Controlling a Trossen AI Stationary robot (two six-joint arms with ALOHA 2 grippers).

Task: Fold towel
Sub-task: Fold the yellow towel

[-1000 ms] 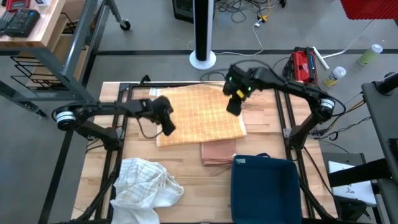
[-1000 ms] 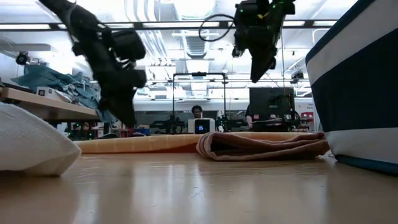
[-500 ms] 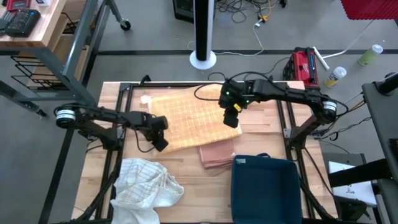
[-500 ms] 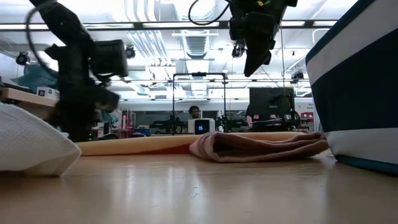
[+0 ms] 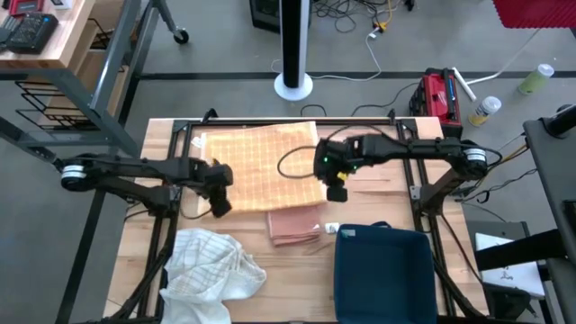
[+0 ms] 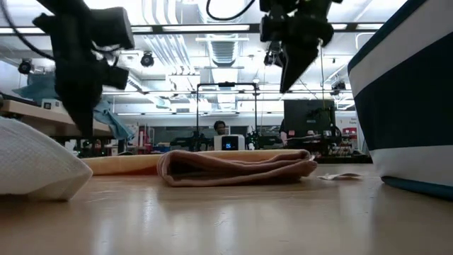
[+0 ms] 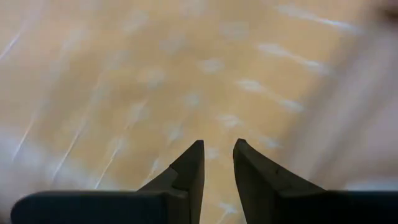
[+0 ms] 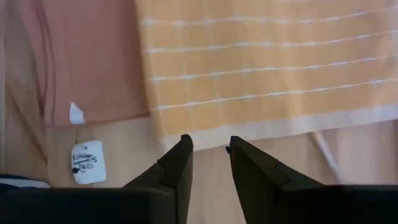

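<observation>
The yellow checked towel (image 5: pixel 261 162) lies flat on the tabletop (image 5: pixel 378 193) between both pincers: left pincer (image 5: pixel 219 203) and right pincer (image 5: pixel 337 191) hover narrowly parted, empty, at its near corners.

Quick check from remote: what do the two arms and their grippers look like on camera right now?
Both arms are dark, slim, jointed tubes. The left gripper and right gripper each end in two black wedge-shaped fingers. A black cable loops beside the right wrist, where small green lights glow.
</observation>
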